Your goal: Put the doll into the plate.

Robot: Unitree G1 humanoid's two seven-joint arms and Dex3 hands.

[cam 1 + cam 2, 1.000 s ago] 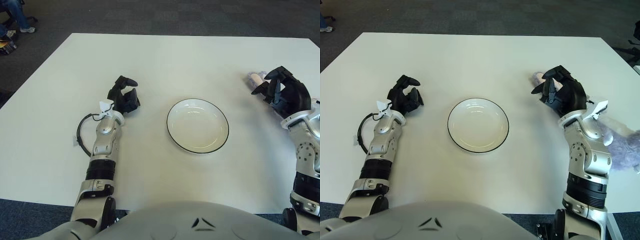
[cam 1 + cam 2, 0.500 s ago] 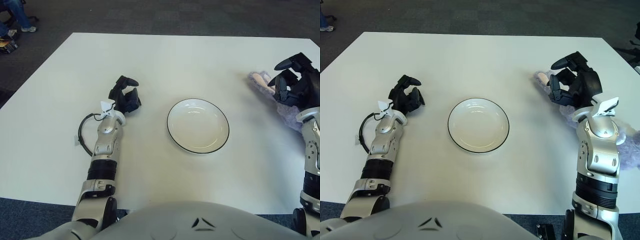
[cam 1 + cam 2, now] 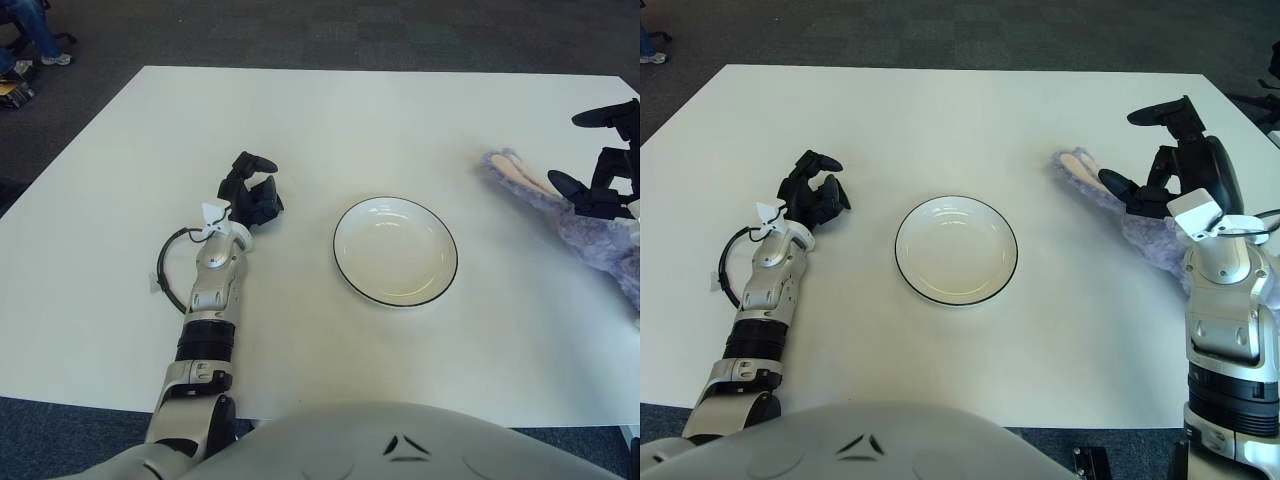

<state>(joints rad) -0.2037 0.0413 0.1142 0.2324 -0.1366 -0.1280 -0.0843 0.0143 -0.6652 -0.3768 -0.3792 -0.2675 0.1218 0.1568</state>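
One bare plate (image 3: 956,250); right hand (image 3: 1175,165) spread above doll (image 3: 1110,200); left hand (image 3: 812,195) curled, idle.

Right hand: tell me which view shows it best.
Right eye view. The whole right hand, wrist and forearm show, fingers spread above the doll. The left eye view cuts the hand off at the frame's right edge, showing only fingers.

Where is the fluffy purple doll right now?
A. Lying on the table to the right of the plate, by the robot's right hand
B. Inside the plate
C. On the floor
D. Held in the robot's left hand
A: the doll lies on the table beside the empty plate, with the right hand open over it.
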